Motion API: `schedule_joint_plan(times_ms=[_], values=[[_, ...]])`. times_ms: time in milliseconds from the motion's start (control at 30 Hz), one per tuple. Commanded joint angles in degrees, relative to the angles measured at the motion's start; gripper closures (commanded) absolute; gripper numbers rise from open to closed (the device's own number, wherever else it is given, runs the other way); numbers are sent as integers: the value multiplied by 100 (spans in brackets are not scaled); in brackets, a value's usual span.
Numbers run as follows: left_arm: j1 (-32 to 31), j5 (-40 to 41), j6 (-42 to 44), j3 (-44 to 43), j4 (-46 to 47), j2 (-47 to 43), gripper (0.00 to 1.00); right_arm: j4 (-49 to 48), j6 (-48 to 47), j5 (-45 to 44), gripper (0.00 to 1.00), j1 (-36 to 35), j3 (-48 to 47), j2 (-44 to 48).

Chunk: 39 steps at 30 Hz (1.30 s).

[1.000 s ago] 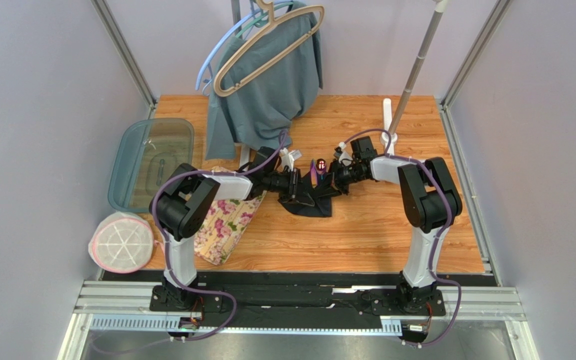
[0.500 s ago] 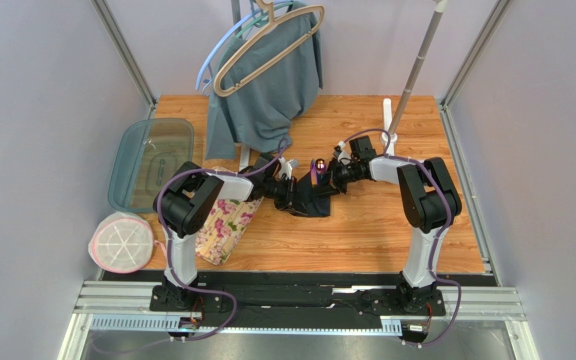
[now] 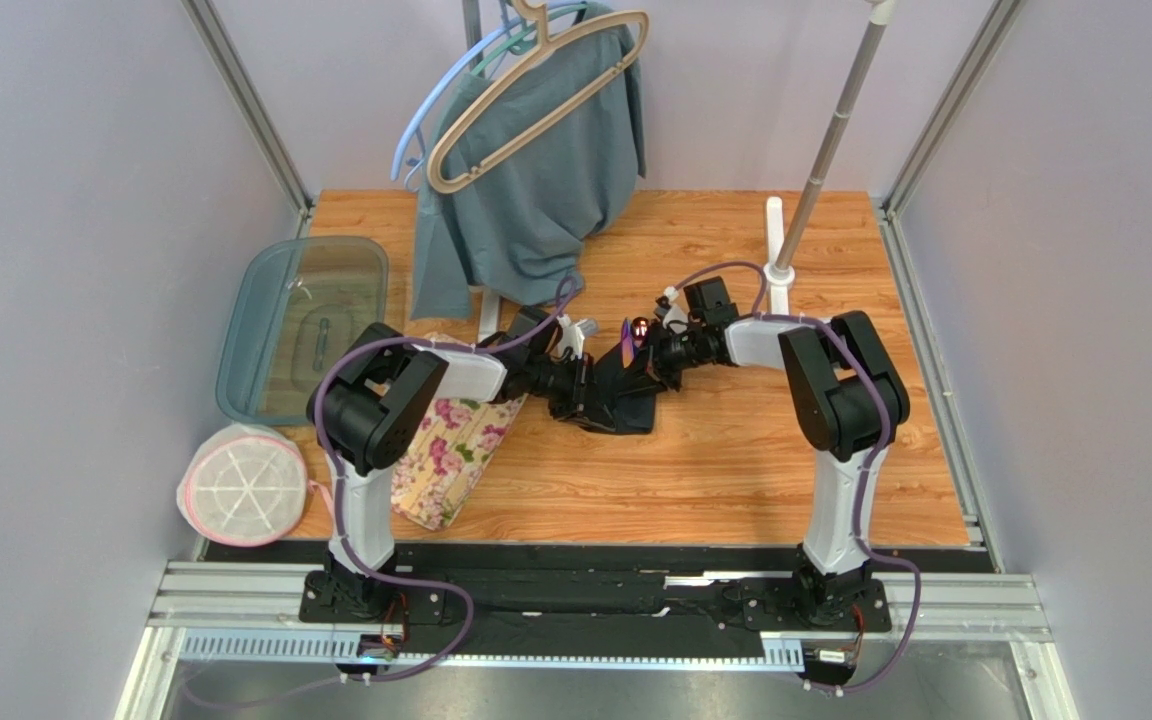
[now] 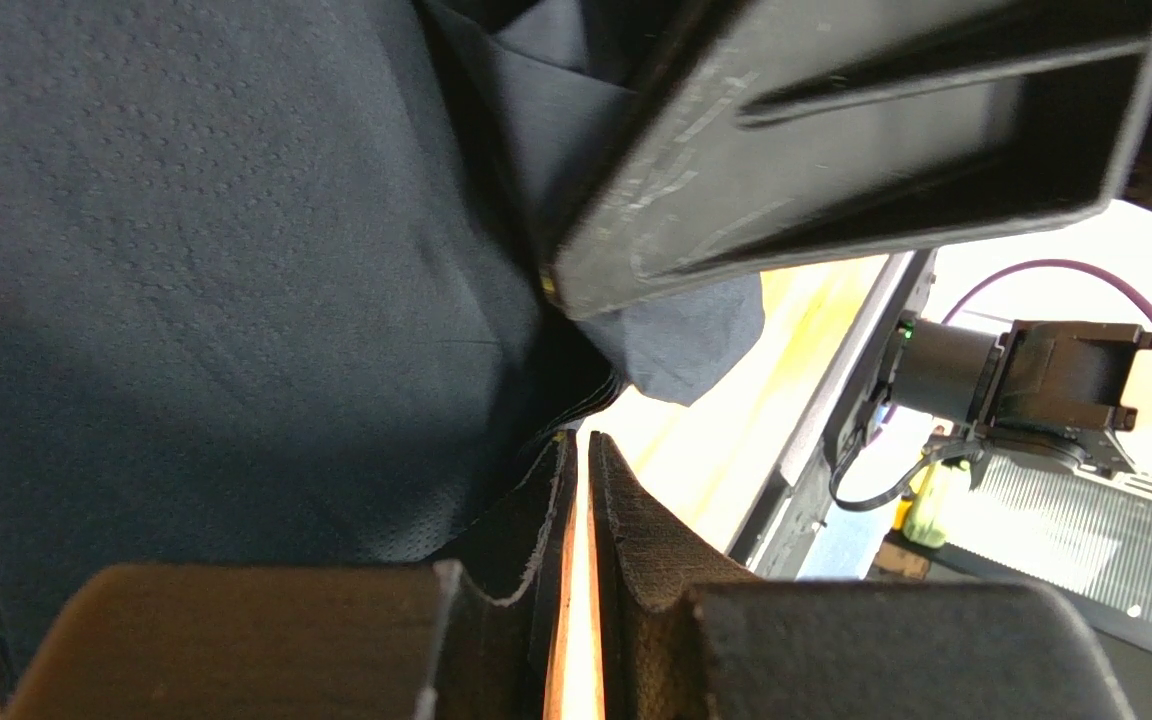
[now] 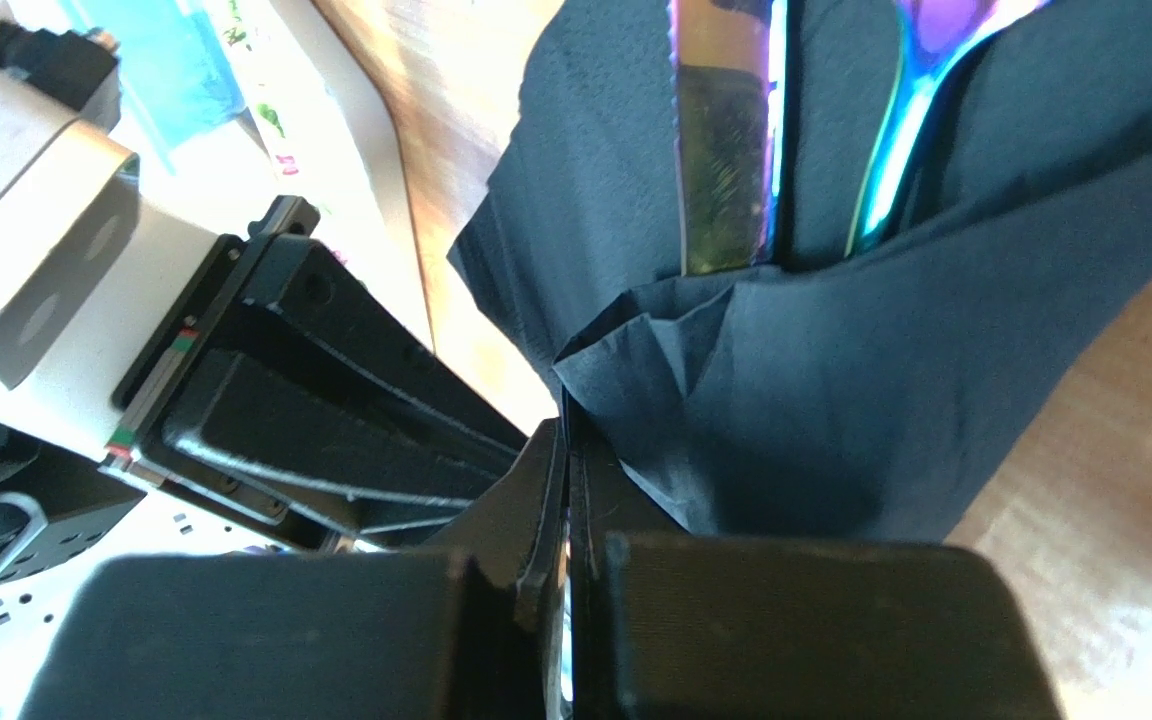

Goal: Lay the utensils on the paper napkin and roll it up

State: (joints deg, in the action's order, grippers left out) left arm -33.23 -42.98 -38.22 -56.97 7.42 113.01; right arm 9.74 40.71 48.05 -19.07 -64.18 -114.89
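Note:
The black paper napkin (image 3: 620,398) lies bunched at the table's middle, between my two grippers. Iridescent utensils (image 3: 632,333) stick out of its far end. In the right wrist view two utensil handles (image 5: 725,165) lie inside the napkin's folds (image 5: 838,405). My right gripper (image 5: 567,428) is shut on a napkin corner; from above it (image 3: 657,365) is at the napkin's right. My left gripper (image 4: 579,438) is shut at the napkin's (image 4: 237,300) edge, its tips meeting a fold; from above it (image 3: 575,393) is at the napkin's left. The grippers nearly touch.
A floral mat (image 3: 455,443) lies under the left arm. A teal lidded container (image 3: 301,323) and a white pink-rimmed round object (image 3: 244,483) sit at the left edge. A grey-teal garment (image 3: 537,165) hangs on hangers at the back. A white pole stand (image 3: 781,255) is at back right.
My right gripper has moved slightly left with the napkin corner, and the napkin looks much as it did before. My left gripper has shifted slightly nearer.

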Motion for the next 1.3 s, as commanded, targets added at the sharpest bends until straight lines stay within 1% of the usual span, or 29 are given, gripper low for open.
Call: schedule_joint_plan(times_ms=[0, 67, 133, 167, 267, 367, 433, 733, 900, 1100, 1200, 1267], values=[[27, -149, 104, -7, 189, -279, 84, -376, 8, -103, 100, -44, -103, -130], [45, -263, 52, 132, 338, -463, 82, -393, -10, -86, 100, -44, -103, -165], [115, -281, -19, 247, 540, -604, 76, -464, -10, -77, 100, -53, -77, -183], [133, -246, -28, 343, 576, -753, 71, -481, -28, -68, 100, -44, -77, -174], [186, -53, -63, 371, 620, -868, 64, -543, -19, -42, 100, -79, -68, -156], [186, 202, -107, 318, 559, -807, 58, -578, -19, -15, 100, -97, -86, -174], [186, 290, -124, 274, 576, -746, 57, -596, -19, 11, 100, -106, -86, -174], [177, 642, -133, 20, 822, -412, 55, -587, -2, 108, 100, -123, -94, -165], [116, 747, -125, -42, 919, -315, 55, -613, 51, 152, 100, -123, -103, -148], [63, 870, -151, -95, 928, -192, 58, -640, 95, 178, 100, -123, -86, -121], [36, 914, -151, -95, 902, -165, 61, -666, 139, 213, 100, -123, -86, -130], [27, 985, -142, -86, 893, -148, 64, -666, 139, 231, 100, -132, -77, -121]])
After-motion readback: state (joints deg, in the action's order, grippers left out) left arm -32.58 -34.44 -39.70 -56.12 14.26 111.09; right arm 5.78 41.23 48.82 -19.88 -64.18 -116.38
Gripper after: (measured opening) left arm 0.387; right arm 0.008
